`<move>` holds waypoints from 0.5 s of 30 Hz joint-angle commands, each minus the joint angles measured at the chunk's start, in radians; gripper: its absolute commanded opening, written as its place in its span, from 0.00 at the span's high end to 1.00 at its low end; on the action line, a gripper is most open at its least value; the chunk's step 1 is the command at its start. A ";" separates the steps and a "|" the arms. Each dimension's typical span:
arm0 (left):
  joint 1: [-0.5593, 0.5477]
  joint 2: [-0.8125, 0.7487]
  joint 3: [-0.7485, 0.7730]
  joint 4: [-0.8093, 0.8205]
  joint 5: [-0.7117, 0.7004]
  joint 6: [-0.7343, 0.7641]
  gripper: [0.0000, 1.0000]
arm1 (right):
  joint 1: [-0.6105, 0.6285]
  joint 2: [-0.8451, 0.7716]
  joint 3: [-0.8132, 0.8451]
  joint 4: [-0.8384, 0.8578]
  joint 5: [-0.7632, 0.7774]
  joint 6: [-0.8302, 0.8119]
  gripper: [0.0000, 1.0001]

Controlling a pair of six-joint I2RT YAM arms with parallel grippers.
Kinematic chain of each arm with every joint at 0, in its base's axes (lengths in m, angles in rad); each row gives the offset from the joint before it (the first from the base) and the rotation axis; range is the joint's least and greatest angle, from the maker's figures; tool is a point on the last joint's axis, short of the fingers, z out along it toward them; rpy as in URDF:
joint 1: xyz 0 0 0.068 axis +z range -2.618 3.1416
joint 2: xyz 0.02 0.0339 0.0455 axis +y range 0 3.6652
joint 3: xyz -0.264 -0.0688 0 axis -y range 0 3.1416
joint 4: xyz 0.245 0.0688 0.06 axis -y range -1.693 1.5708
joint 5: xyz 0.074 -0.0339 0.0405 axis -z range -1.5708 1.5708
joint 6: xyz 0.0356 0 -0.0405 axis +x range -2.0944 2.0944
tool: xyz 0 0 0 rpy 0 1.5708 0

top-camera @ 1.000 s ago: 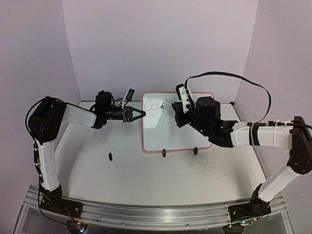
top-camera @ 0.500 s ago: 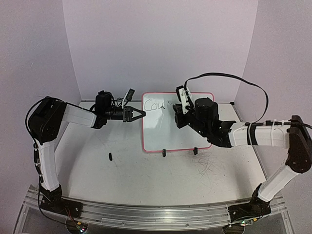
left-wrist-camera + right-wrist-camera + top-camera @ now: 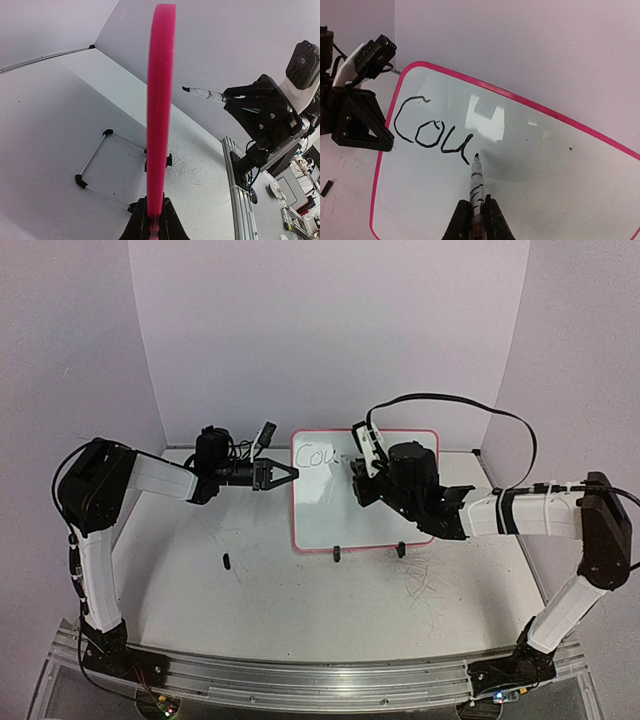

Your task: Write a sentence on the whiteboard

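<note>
The whiteboard stands upright at the middle back on two black clip feet, red-pink frame around it. "Cou" is written in black at its top left. My left gripper is shut on the board's left edge; from its wrist the frame shows edge-on as a pink bar between the jaws. My right gripper is shut on a marker. The marker's black tip sits at the board just right of the "u". From above, the right gripper is in front of the board's upper middle.
A small black piece lies on the table left of the board. A wire stand is behind the board. Black scribble marks cover the tabletop near the right foot. A black cable loops above the right arm.
My right gripper with the marker has shifted a little to the left along the board. The left arm and the board have not moved.
</note>
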 commanded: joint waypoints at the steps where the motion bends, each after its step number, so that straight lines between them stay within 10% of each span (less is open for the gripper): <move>1: -0.016 -0.051 0.007 0.007 0.034 0.006 1.00 | -0.005 -0.019 0.003 0.051 0.039 -0.014 1.00; 15: -0.016 -0.052 0.007 0.005 0.035 0.005 1.00 | -0.009 -0.006 0.011 0.098 -0.027 -0.056 1.00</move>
